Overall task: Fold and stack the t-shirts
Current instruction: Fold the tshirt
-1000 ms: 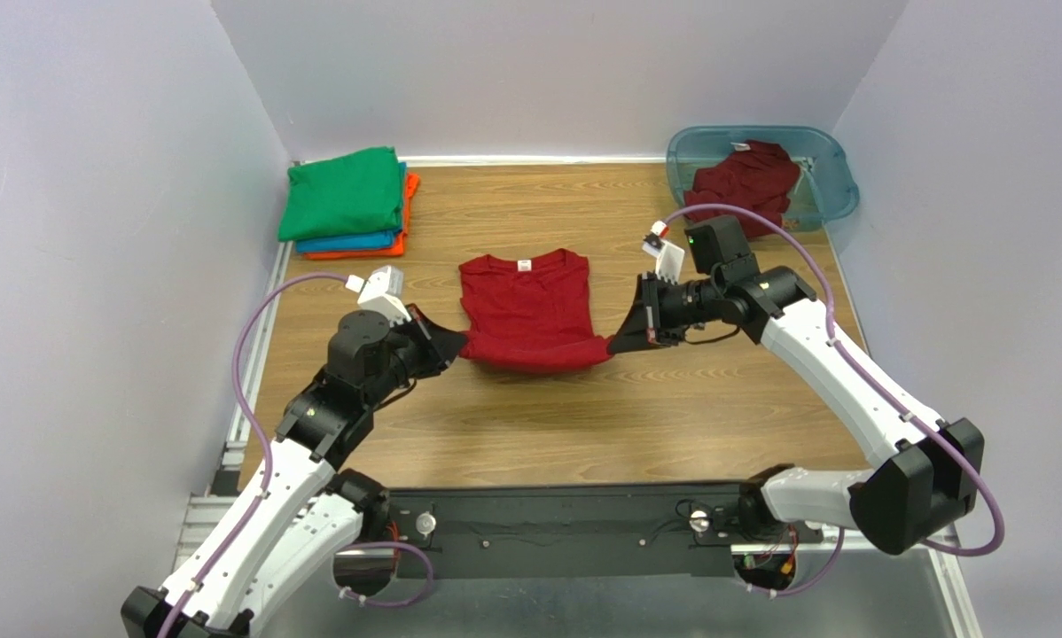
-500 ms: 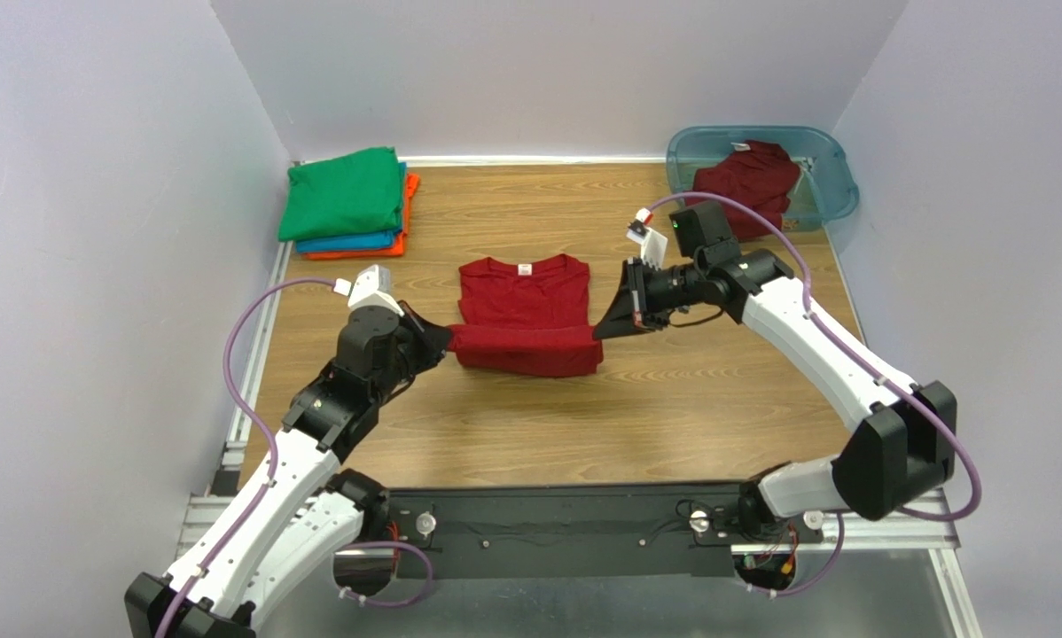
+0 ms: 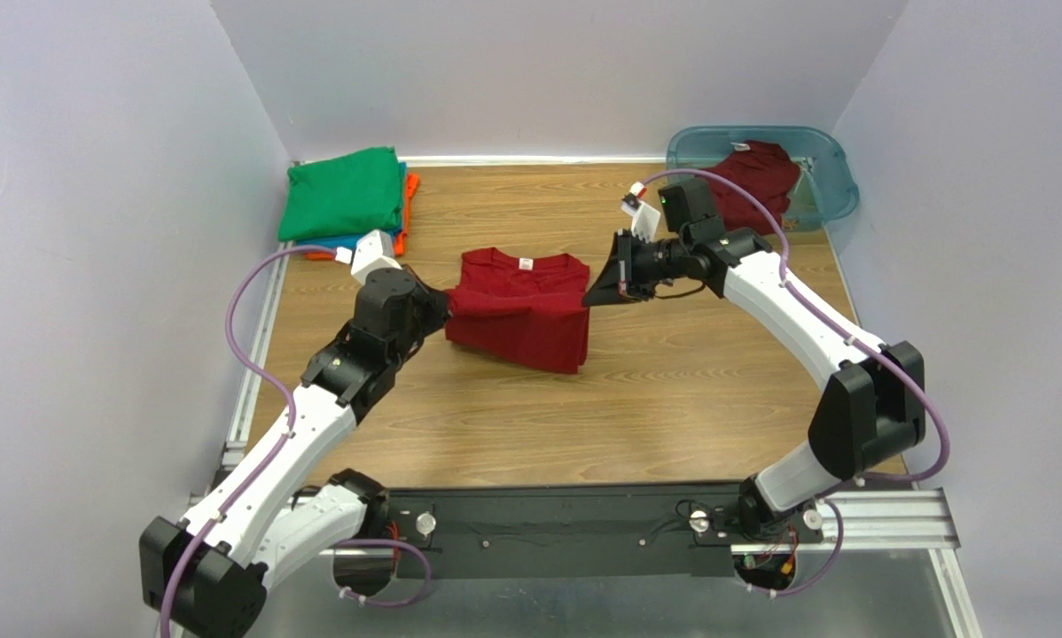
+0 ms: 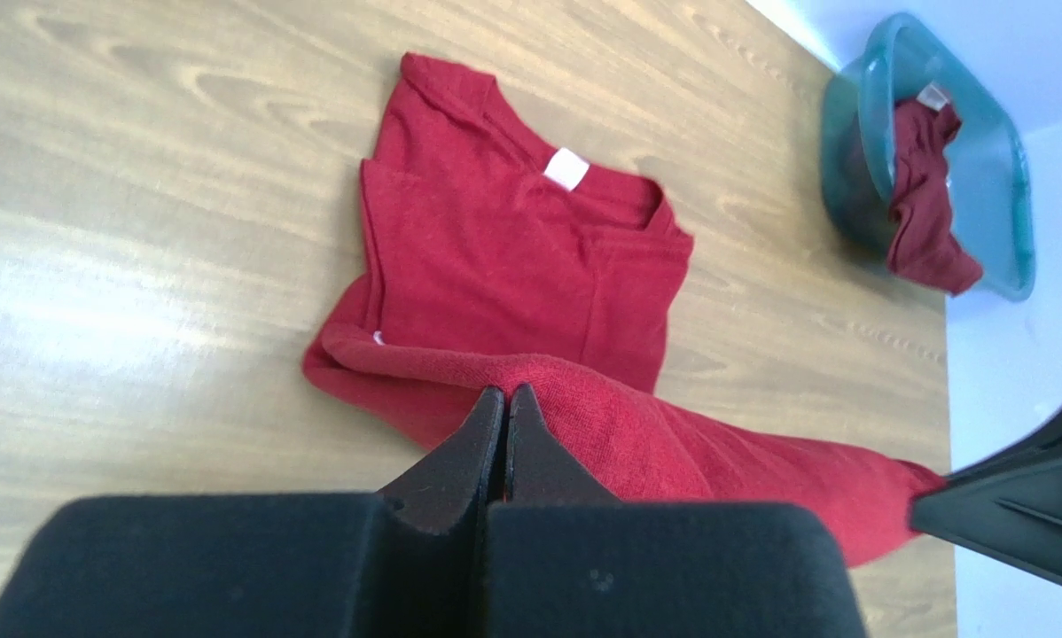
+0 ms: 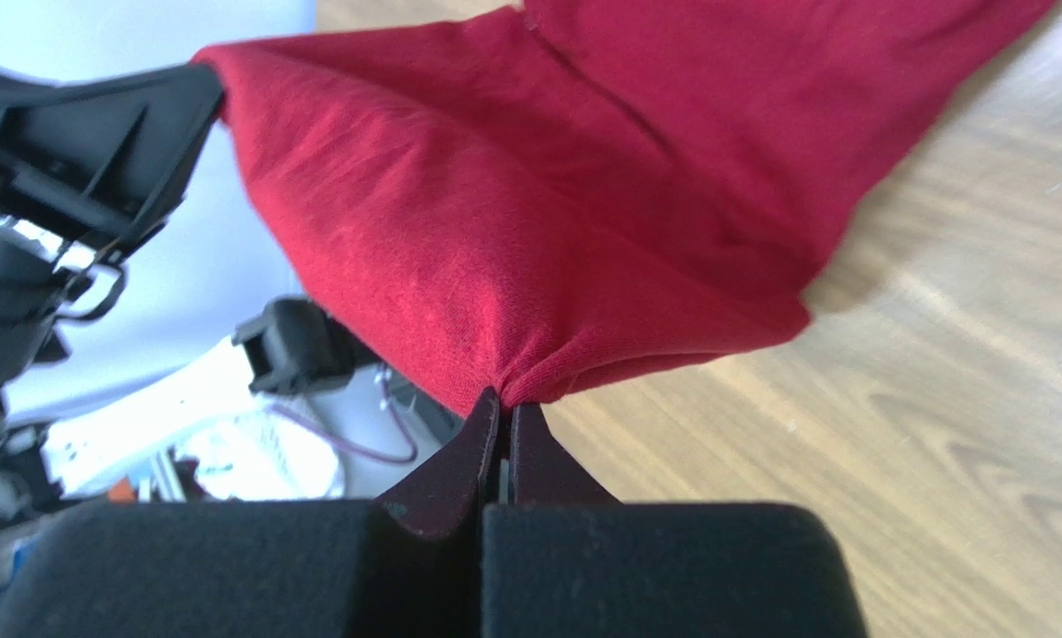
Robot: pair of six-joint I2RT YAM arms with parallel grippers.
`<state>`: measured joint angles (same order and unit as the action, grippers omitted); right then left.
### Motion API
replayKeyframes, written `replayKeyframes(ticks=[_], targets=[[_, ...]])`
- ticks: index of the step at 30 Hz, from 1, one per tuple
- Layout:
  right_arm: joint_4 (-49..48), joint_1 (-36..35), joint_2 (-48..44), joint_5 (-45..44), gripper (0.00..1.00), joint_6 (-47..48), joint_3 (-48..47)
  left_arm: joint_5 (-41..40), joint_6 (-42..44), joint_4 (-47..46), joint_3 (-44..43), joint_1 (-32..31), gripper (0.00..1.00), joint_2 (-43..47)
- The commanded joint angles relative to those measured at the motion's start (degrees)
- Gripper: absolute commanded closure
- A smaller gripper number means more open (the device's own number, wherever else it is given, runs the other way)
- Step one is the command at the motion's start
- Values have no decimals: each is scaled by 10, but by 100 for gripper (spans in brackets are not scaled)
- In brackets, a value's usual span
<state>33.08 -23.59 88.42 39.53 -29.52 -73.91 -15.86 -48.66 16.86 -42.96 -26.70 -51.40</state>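
Teal tub [image 3: 832, 180] at wooden table's [image 3: 710, 399] far right corner.

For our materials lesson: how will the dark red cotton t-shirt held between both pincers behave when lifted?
Probably floppy: the dark red cotton t-shirt drapes and creases between the left pincer and right pincer. Likely light, since thin pinches hold its edge. Unlikely to roll; cloth bunches at each grip.

Your top camera looks down from high at the near side onto the whole table [image 3: 683, 412]. Your 2 wrist cameras sit close, both facing the middle dark red t-shirt [image 4: 523, 266].
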Motion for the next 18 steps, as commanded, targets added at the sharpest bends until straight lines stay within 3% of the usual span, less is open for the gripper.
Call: replayKeyframes(ticks=[1, 18], targets=[[-34, 16, 19, -34, 99, -5, -32, -35, 14, -47, -30, 7, 100, -28], [-79, 66, 145, 4, 99, -13, -84, 12, 81, -111, -149, 76, 100, -216]])
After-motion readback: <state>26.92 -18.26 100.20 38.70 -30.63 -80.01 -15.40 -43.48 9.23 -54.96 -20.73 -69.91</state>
